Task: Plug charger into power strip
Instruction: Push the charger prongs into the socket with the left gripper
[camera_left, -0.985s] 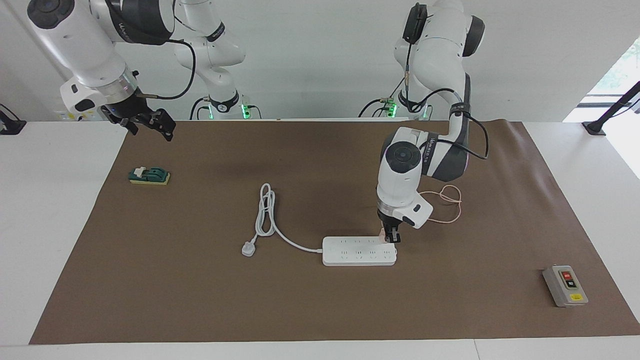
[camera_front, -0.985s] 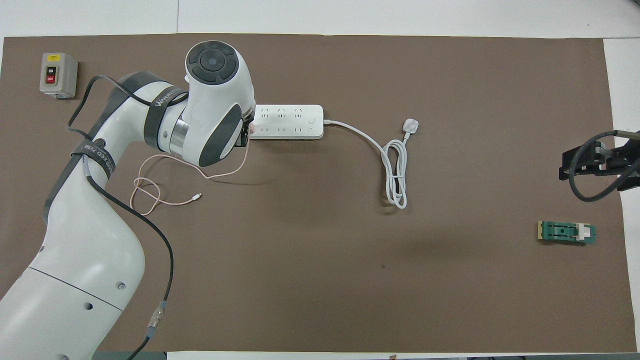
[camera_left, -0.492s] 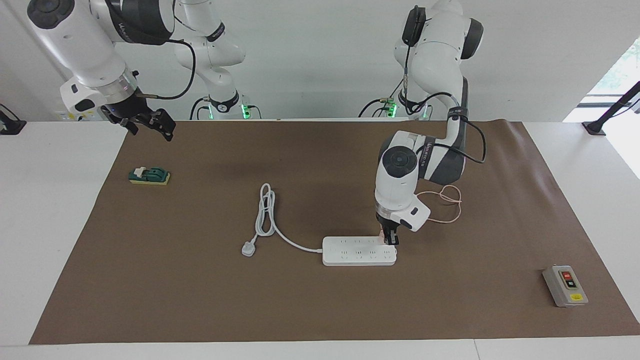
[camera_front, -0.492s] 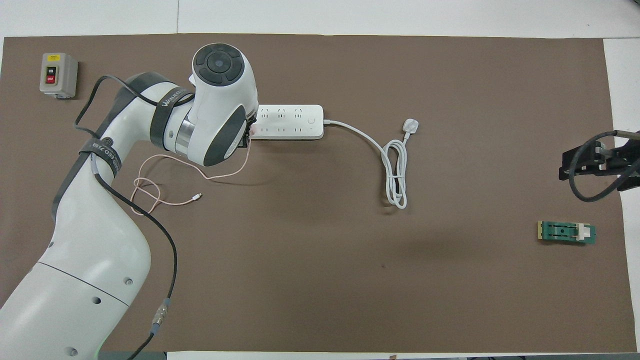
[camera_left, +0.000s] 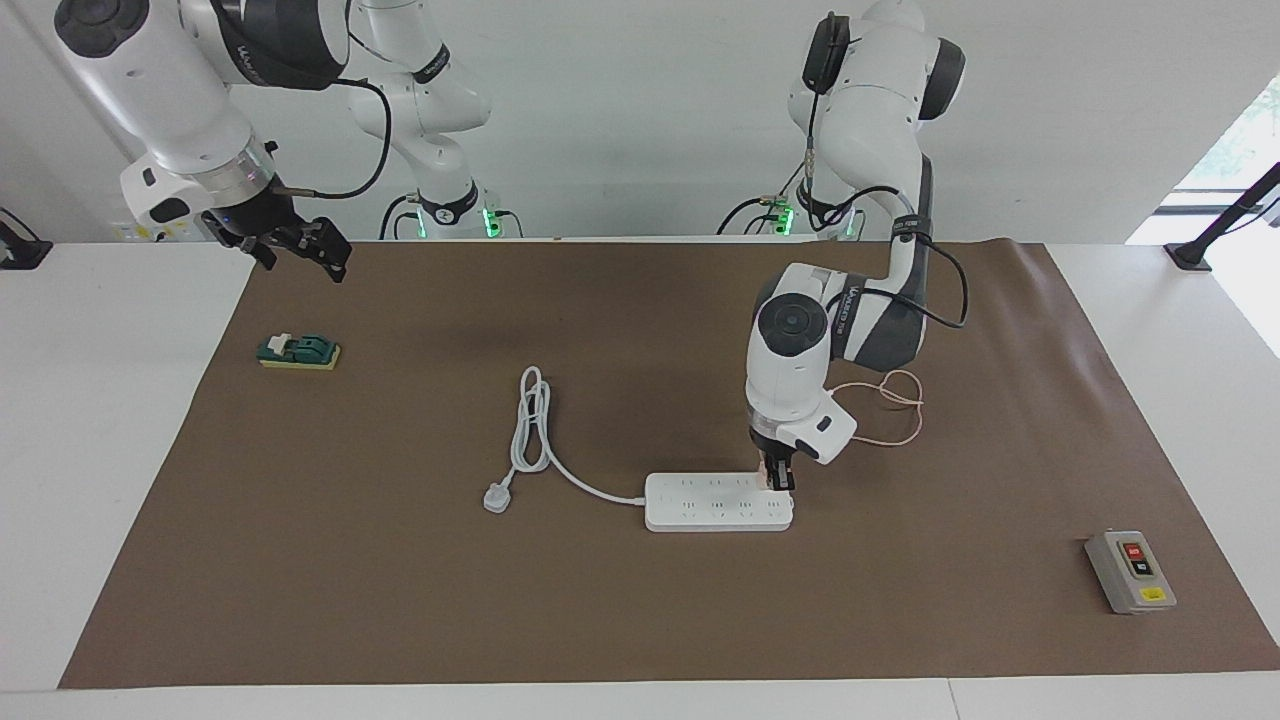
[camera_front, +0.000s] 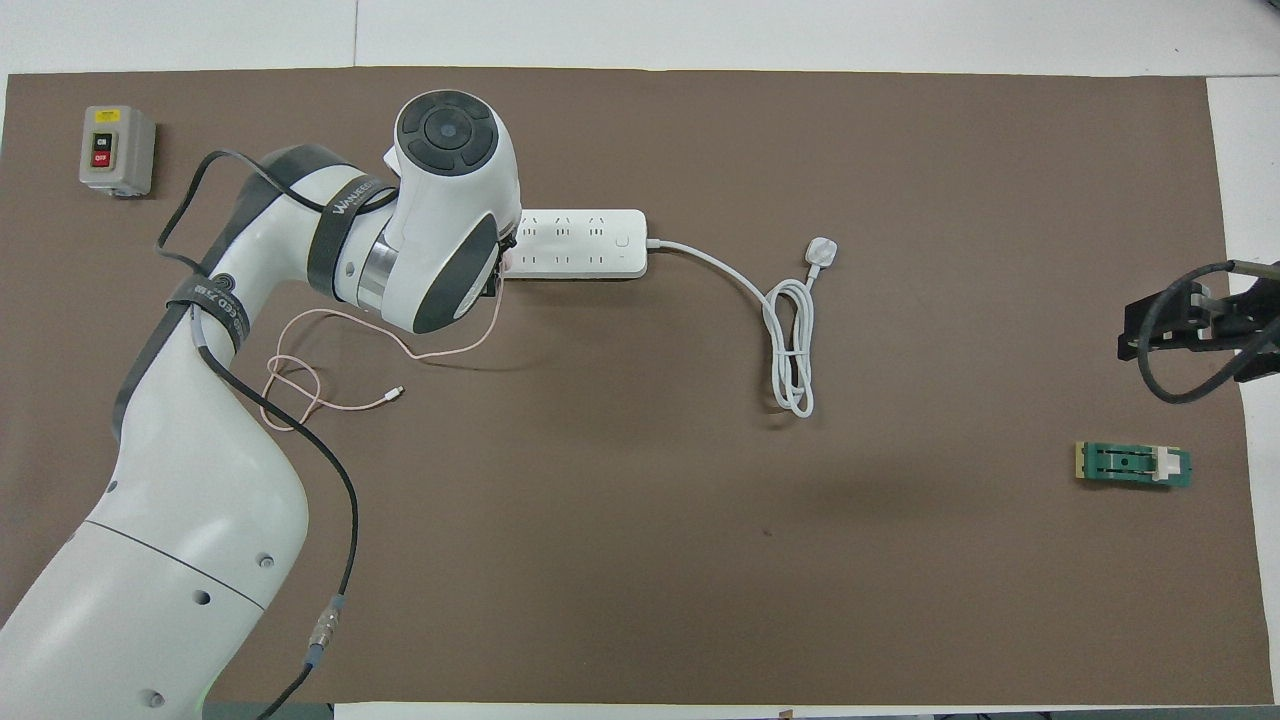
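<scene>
Facing view, left gripper (camera_left: 779, 482): clamped shut on the charger (camera_left: 768, 474), right down at the power strip (camera_left: 718, 501), at the end toward the left arm's base. Whether the prongs are in the socket can't be made out from here.

Facing view, what changed: over the last second the wrist slid a little along the strip, away from its very end, and dropped a touch. Looks like the final line-up and push, so probably the insertion step is on right now.

Facing view, right gripper (camera_left: 300, 247): waiting up in the air over the mat's edge at the right arm's end, jaws wide, nothing in them. Hasn't budged.

Facing view, other stuff: grey switch box (camera_left: 1130, 571) and a green block (camera_left: 299, 351) sit untouched, well apart from the action.

Overhead view, charger: just a pink sliver (camera_front: 507, 259) peeking out from under the wrist, at the strip's (camera_front: 590, 243) end. The left gripper itself is hidden.

Overhead view, pink cable (camera_front: 330, 385): trails off nearer the robots in a loose loop, free connector end lying on the mat. Same spot as before.

Overhead view, writing: the arm's band has lettering, starts "WANJEE" or so, rest unreadable. The box's red button seems to say OFF, black one ON.

Overhead view, white plug (camera_front: 821, 251): lying loose, so the strip isn't plugged in anywhere.
</scene>
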